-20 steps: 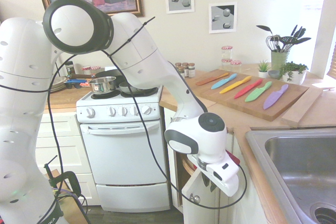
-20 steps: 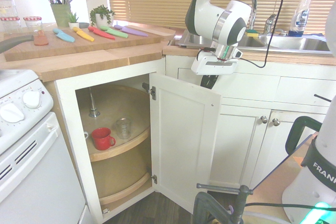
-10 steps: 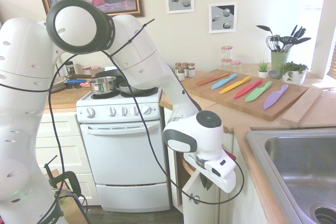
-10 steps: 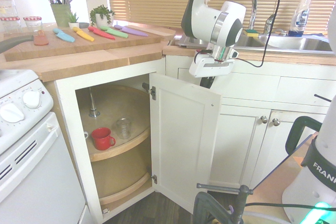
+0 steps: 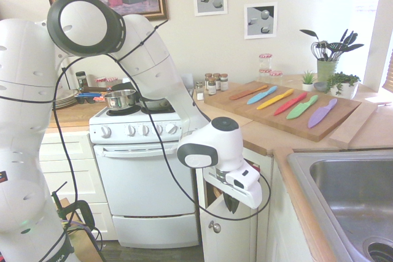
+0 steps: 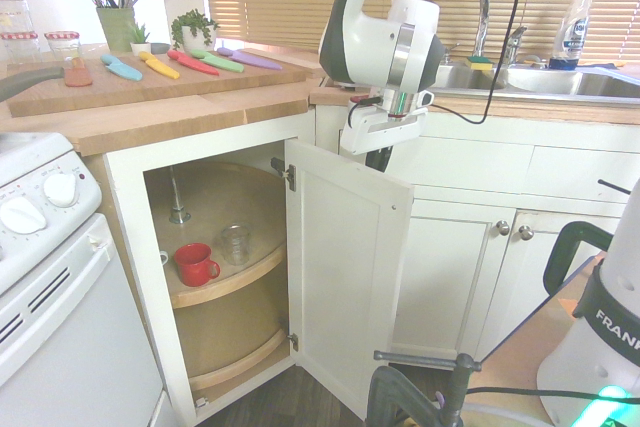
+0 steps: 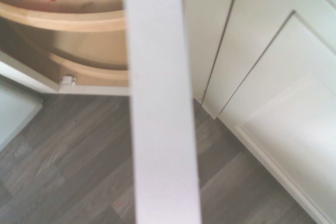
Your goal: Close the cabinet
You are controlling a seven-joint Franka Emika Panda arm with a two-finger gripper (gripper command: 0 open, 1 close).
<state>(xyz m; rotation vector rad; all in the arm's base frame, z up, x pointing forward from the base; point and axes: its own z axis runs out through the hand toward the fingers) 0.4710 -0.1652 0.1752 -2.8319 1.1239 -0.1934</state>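
Standing ajar below the butcher-block counter [image 6: 200, 112], the cabinet [image 6: 215, 247] shows 2 round wooden shelves; its door [image 6: 345, 277] swings outward. The gripper [image 6: 378, 159] sits at the door's top edge, placed to push it; whether the claw is wide or narrow cannot be told.

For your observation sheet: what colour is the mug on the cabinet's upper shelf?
Red. The mug shows best in the second exterior view, inside the open cabinet.

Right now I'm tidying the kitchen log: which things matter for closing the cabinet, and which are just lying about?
Job: white shaker-panel cabinet door, half open; claw at its top edge.

Lying about: red cup, clear glass, coloured knives, white stove.
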